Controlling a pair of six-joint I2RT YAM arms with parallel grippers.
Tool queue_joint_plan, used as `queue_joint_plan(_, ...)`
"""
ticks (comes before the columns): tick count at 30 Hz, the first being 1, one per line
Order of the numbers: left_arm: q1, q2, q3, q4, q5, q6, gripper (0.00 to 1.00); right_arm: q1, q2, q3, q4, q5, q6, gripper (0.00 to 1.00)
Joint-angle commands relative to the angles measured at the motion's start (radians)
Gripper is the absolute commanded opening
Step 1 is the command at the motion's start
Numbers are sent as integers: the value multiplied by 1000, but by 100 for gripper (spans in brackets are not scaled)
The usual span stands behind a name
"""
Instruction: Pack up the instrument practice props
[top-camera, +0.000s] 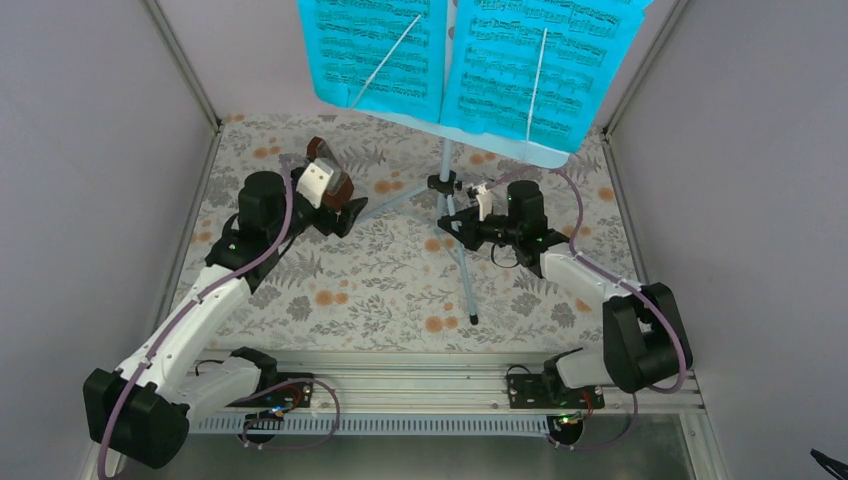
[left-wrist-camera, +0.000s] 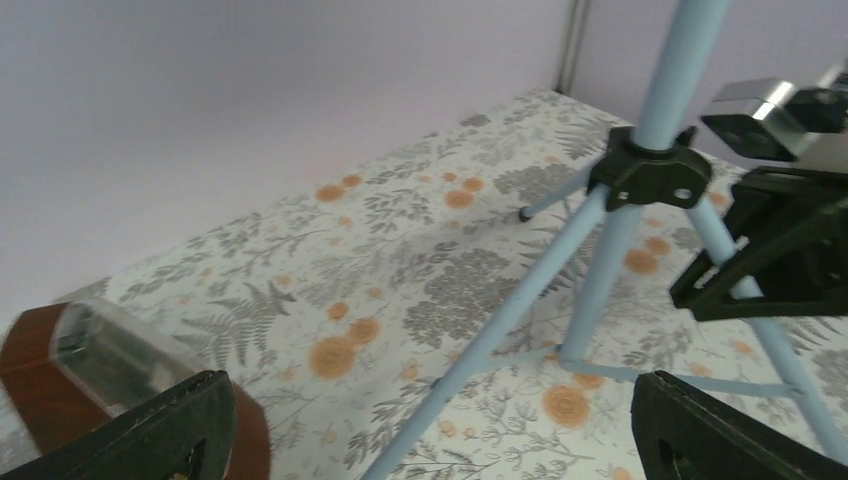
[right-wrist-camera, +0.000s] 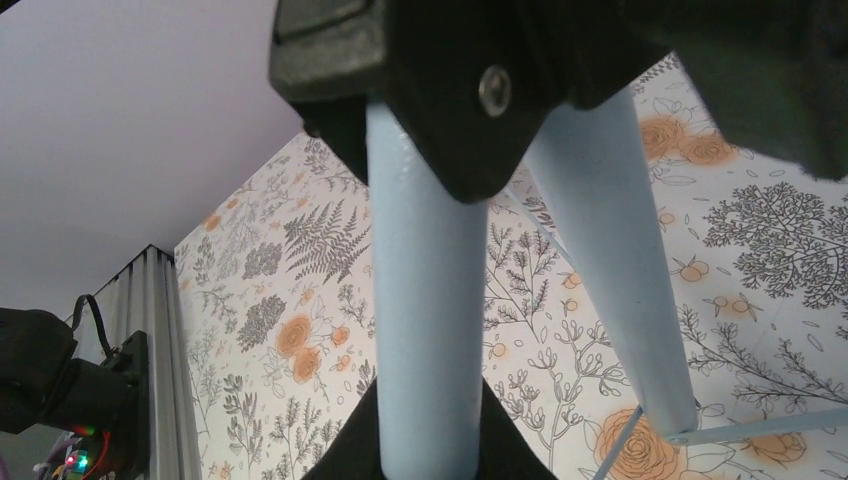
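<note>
Jaws of the right gripper (right-wrist-camera: 430, 445) clamp a tube of the music stand (top-camera: 446, 165) under its hub, probably to steady it; sheet music (top-camera: 380, 50) sits on top. On the table (top-camera: 350, 290), the metronome (left-wrist-camera: 40, 385) stands beside the left gripper (left-wrist-camera: 432, 395), jaws spread for reaching.

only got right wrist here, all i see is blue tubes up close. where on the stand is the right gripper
observer: In the top view the right gripper sits low on the music stand, just under its black hub.
operator: is the music off it yet
observer: No, the teal sheet music is up on the stand, spread across its top.
operator: and where's left
observer: The left gripper is open with nothing between its fingers, and the metronome stands just beside one of them.
</note>
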Motion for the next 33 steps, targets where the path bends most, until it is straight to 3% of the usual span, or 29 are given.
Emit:
queue_joint_plan(1, -17, 18, -10, 52, 136, 39, 97, -36, 10, 75, 88, -111, -79, 4)
queue_joint_plan(4, -41, 92, -4, 77, 190, 41, 90, -42, 11, 75, 90, -116, -78, 4)
queue_joint_plan(5, -55, 125, 6, 82, 208, 39, 80, -42, 10, 74, 93, -113, -77, 4)
queue_joint_plan(7, -73, 204, 45, 76, 245, 39, 72, -43, 10, 74, 95, -106, -76, 4)
queue_joint_plan(18, -101, 562, 233, 165, 313, 99, 68, -44, -14, 41, 126, -103, -54, 4)
queue_joint_plan(28, -134, 694, 317, 162, 373, 133, 49, -44, -19, 37, 118, -68, -63, 4)
queue_joint_plan(31, -143, 710, 324, 145, 348, 135, 35, -44, -16, 38, 113, -42, -66, 4)
queue_joint_plan(33, -148, 707, 318, 149, 283, 128, 10, -44, -20, 39, 106, -16, -71, 4)
